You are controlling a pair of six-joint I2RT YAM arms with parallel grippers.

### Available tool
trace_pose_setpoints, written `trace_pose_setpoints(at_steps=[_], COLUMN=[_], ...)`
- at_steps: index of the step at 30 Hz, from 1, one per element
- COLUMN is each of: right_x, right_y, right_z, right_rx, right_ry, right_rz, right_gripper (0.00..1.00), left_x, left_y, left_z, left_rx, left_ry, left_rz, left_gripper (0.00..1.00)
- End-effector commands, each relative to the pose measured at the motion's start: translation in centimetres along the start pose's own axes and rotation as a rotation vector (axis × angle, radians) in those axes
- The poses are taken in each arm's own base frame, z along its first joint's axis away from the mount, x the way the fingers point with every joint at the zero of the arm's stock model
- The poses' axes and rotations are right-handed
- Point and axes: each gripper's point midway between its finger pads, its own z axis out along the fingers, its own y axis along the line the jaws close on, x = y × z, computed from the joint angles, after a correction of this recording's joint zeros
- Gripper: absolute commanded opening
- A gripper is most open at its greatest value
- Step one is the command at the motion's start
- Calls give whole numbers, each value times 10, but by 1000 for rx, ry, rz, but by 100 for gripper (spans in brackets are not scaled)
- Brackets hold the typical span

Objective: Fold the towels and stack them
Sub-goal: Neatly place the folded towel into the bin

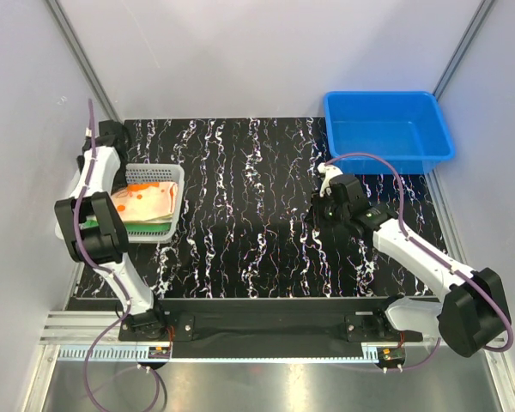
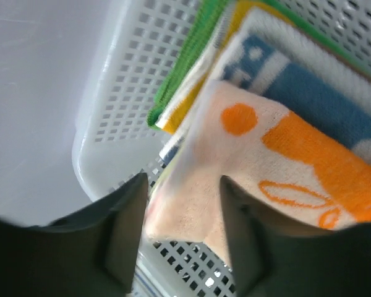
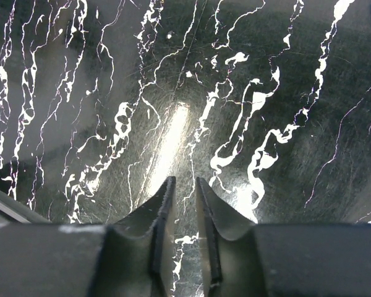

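Note:
The towels lie folded in a stack inside a white mesh basket (image 1: 154, 170) at the table's left. On top is the white towel with the orange fox face (image 2: 284, 154), over a blue-and-white one (image 2: 321, 93), a yellow one (image 2: 179, 114) and a green one (image 2: 185, 68). The overhead view shows the fox towel (image 1: 146, 199) on top and the green towel (image 1: 142, 228) at the stack's near edge. My left gripper (image 2: 182, 185) is open, its fingers standing apart on either side of the fox towel's corner. My right gripper (image 3: 184, 185) hovers over bare table, jaws narrowly apart with nothing between them.
A blue plastic bin (image 1: 386, 129) stands at the back right corner. The black marbled table (image 1: 249, 215) stretches between basket and bin. The right arm (image 1: 395, 245) reaches over the table's right half. A wall lies just left of the basket (image 2: 123, 80).

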Motion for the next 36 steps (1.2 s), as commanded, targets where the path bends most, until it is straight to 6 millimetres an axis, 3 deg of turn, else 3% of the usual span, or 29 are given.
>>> trace_pose_setpoints(at_steps=[1,3,5,6,7,8,9,11,13,14,16,18,19,20,23,26,30,36], right_x=[-22,-27,-29,-34,-36,-38,-48,-54,-67,-71,-76,-82,-83,-84,-93,-104,-111,-118], right_y=[8,12,16,18,18,17,20,26,26,25,22,18,16,15,23,33,40,40], right_z=[-7,-11,-16,-19,-24,-27,-34,-45,-55,-59,-67,-75,-78,-82,-97,-115,-131,-139], right_rx=[-10,-13,-25,-30,-23,-12,-11,-30,-19,-2,30,62,74,79,48,-8,-65,-67], right_ry=[-54,-59,-55,-64,-66,-68,-91,-110,-164,-182,-192,-214,-223,-234,-277,-343,-432,-479], right_rz=[-13,6,16,23,28,28,31,25,53,111,139,137,145,145,138,159,160,177], right_gripper=[28,37,50,75,99,100,100,100,100,100,100,100,100,100,100,100,100,100], left_x=[-25,-25,-27,-31,-34,-37,-40,-35,-17,3,16,48,58,77,96,108,109,105], left_y=[26,26,24,22,3,-8,-17,-64,-95,-109,-108,-128,-126,-136,-134,-140,-145,-142], left_z=[-16,-29,-44,-62,-77,-91,-121,-173,-245,-257,-298,-332,-347,-355,-374,-374,-371,-382], left_rx=[-74,-56,-17,27,158,236,337,699,1077,1159,1236,1392,1461,1516,1584,1623,1612,1633], left_ry=[-58,-85,-122,-167,-203,-246,-337,-422,-553,-561,-676,-675,-673,-652,-694,-715,-686,-722], left_rz=[-136,-167,-206,-229,-203,-195,-205,-151,-102,-65,-4,98,90,135,141,167,203,218], left_gripper=[75,99,99,99,99,99,99,99,99,99,99,99,99,99,99,99,99,99])
